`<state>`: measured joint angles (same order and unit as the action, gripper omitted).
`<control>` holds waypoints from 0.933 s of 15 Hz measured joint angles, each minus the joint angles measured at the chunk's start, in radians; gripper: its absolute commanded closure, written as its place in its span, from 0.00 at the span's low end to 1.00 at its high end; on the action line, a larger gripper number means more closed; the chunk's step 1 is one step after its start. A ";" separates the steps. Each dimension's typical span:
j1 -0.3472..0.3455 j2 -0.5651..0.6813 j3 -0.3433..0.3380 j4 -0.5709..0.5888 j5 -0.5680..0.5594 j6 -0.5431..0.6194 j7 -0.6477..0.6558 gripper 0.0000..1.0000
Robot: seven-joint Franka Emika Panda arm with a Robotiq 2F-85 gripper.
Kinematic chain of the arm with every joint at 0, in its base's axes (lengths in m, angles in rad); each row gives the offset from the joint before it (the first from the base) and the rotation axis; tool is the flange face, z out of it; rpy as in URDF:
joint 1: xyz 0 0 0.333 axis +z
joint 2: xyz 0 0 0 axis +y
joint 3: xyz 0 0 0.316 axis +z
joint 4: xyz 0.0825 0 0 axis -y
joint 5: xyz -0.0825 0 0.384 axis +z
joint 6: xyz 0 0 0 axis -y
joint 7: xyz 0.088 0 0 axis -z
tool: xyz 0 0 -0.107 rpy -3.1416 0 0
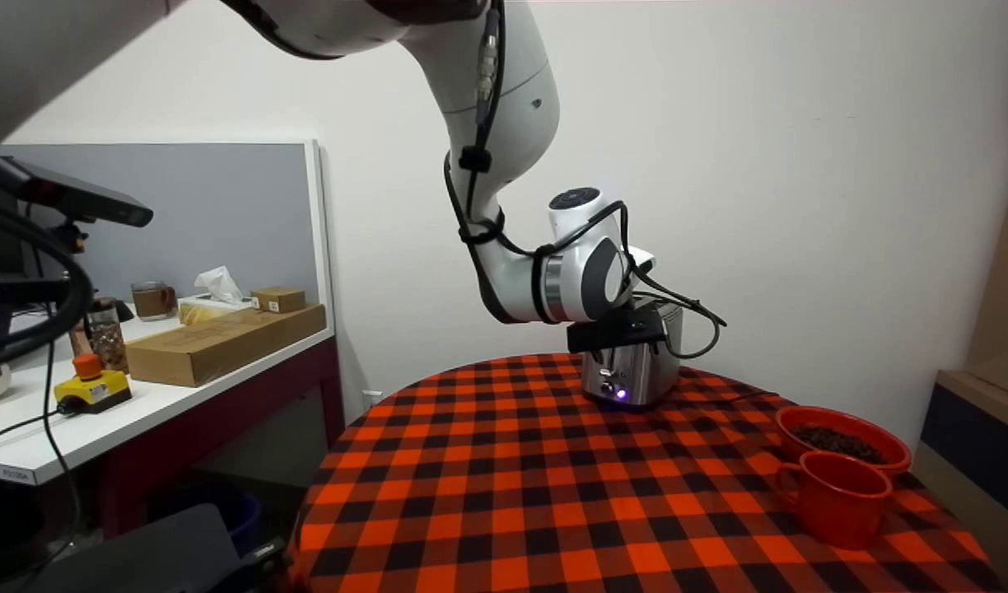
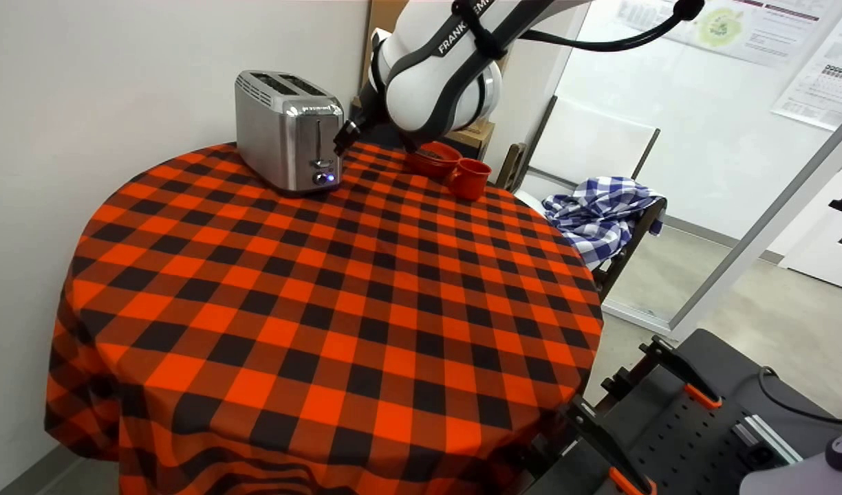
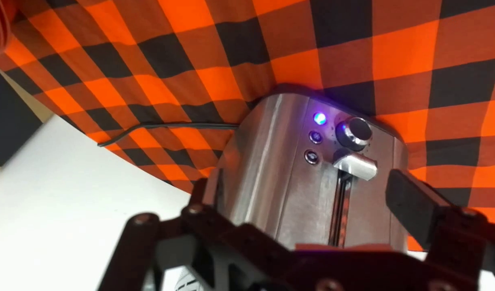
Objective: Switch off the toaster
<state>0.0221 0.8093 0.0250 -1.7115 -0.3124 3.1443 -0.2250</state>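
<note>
In the wrist view, the gripper point(image 3: 305, 182) has its fingers spread wide. Past it, the shiny toaster point(image 3: 259, 161) stands on the checked worktop point(image 3: 453, 89), its handle point(image 3: 358, 165) down and its blue light point(image 3: 320, 118) glowing. A black cord point(image 3: 182, 125) lies to the left of the toaster.

Bright, diffuse light on white wall point(image 1: 759, 189) in both exterior views; deep shadow under white desk point(image 1: 158, 403) in exterior view. Wrist view: indicator light point(image 3: 320, 118) overexposed, violet spill on toaster point(image 3: 300, 194); pale glare streak along brushed metal; Robotiq gripper point(image 3: 307, 173) dark, softly blurred.
</note>
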 measured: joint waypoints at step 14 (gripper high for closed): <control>0.013 0.227 -0.009 0.292 0.012 -0.177 0.000 0.00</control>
<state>0.0346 1.0363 0.0159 -1.4193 -0.3008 2.9668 -0.2252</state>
